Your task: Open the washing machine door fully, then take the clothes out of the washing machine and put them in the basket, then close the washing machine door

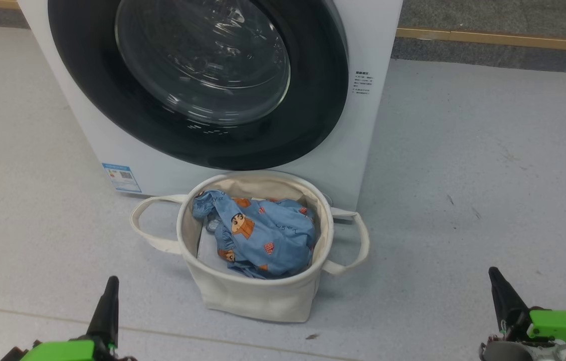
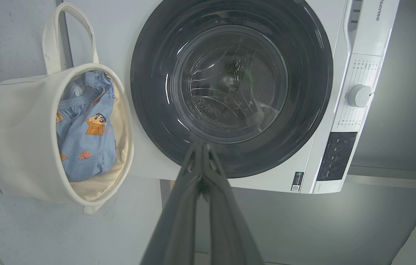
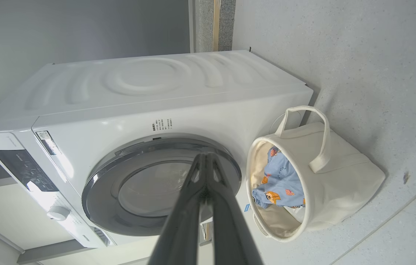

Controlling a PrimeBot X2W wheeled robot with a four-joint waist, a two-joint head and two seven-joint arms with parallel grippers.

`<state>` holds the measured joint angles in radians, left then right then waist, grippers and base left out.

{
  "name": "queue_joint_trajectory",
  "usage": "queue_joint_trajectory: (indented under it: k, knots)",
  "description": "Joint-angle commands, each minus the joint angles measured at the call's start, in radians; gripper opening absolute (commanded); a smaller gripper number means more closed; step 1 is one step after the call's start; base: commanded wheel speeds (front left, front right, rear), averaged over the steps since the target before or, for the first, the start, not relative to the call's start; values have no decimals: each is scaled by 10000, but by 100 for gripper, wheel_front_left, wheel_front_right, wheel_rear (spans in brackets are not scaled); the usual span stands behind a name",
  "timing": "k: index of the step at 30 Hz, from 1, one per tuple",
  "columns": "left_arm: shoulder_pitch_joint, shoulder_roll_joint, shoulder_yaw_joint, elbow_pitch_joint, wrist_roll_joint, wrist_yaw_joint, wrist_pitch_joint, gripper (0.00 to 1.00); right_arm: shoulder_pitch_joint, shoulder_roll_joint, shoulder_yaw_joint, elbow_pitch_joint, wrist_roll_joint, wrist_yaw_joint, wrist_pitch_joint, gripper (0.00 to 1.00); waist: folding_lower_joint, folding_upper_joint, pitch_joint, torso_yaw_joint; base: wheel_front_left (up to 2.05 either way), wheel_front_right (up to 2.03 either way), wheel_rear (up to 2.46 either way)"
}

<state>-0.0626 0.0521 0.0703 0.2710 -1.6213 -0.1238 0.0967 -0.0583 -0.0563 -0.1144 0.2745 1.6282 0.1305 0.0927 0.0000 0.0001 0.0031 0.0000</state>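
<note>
The white washing machine [image 1: 87, 120] [image 2: 362, 33] [image 3: 156, 99] stands ahead with its black-rimmed glass door [image 1: 202, 65] [image 2: 231, 82] [image 3: 156, 187] flat against its front. The cream basket [image 1: 257, 296] [image 2: 12, 136] [image 3: 344, 184] sits on the floor right before it. Inside lie the light blue clothes [image 1: 257, 235] [image 2: 84, 129] [image 3: 279, 184] with orange cartoon figures. My left gripper [image 1: 109, 296] [image 2: 201, 147] is shut and empty at the lower left, back from the basket. My right gripper [image 1: 496, 281] [image 3: 205, 158] is shut and empty at the lower right.
Grey speckled floor [image 1: 463, 175] spreads to both sides of the washer and basket. A wooden strip [image 1: 498, 39] runs along the wall base at the far right. The washer's dial [image 2: 359, 95] and control panel [image 2: 336, 156] sit at its top edge.
</note>
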Motion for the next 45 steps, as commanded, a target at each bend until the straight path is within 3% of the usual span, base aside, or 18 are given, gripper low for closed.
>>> queue_joint_trajectory:
  k: [1,45]
  knots:
    - [-447,49,348,-262,56,-69,95,0,-481,-57,164,-306,-65,2,78,0,0,-1,0,0,0,0,0]
    - [-451,17,395,-261,95,-69,133,0,-488,-2,86,-302,-130,2,140,0,0,-1,0,0,0,0,0]
